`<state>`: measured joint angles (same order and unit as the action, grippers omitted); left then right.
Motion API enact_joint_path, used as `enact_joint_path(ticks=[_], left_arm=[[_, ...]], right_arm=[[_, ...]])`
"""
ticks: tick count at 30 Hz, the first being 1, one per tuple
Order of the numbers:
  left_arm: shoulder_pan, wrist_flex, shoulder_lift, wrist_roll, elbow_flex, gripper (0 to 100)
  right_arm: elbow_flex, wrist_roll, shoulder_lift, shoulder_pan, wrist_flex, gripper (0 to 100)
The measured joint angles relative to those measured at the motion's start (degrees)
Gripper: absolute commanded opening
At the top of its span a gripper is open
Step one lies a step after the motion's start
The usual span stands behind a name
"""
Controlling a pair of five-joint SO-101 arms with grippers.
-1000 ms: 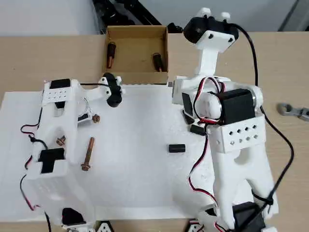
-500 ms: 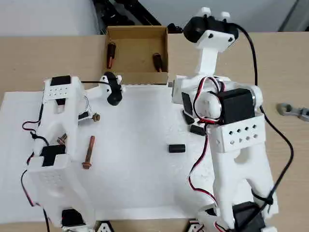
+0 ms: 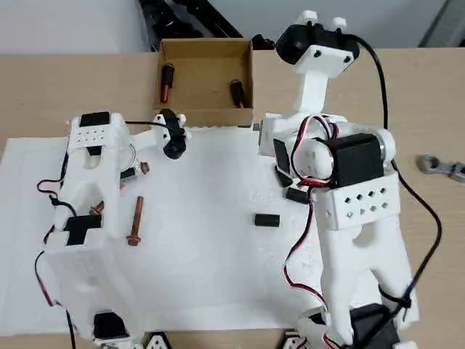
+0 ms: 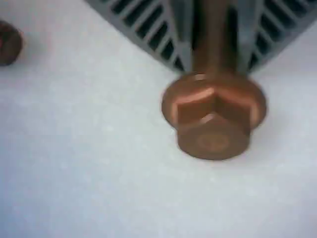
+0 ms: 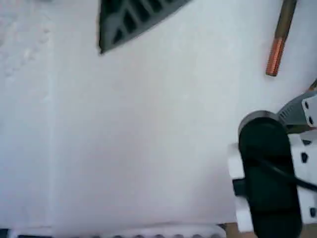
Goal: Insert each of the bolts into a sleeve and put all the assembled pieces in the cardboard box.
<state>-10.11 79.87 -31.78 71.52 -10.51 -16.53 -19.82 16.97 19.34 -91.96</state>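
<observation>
Left tool (image 4: 214,44) grips a bolt (image 4: 213,119); loosely held, it could tilt and jam at the sleeve (image 3: 267,219) toward four o'clock.

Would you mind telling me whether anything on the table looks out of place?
Only the wrench lies alone on the bare table, off the white mat. Nothing looks spilled or damaged.

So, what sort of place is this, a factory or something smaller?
Probably a small robotics lab or hobby workbench, not a factory: two white arms with bare wires sit at a wooden table, with a loose bolt on a white mat and a wrench lying off to one side.
</observation>
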Motion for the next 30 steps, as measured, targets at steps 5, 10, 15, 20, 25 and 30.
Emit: enact_joint_path(ticks=[5,10,15,20,25,30], left_arm=[[0.26,8.88,-0.7,-0.09,-9.32,1],[0.09,18.02,1.41,-0.09,-18.73,1],[-0.35,18.9,6.42,-4.48,-19.69,1],[-0.53,19.08,13.45,-19.69,-19.69,1],[-3.16,19.16,24.35,-40.35,-13.54,1],[-4.31,19.52,39.47,-54.24,-2.55,1]], right_arm=[[0.0,0.0,0.0,0.0,0.0,15.8],[0.0,0.0,0.0,0.0,0.0,15.8],[0.0,0.0,0.0,0.0,0.0,15.8],[0.0,0.0,0.0,0.0,-0.53,15.8],[0.0,0.0,0.0,0.0,-3.25,15.8],[0.35,0.0,0.0,0.0,-3.43,15.8]])
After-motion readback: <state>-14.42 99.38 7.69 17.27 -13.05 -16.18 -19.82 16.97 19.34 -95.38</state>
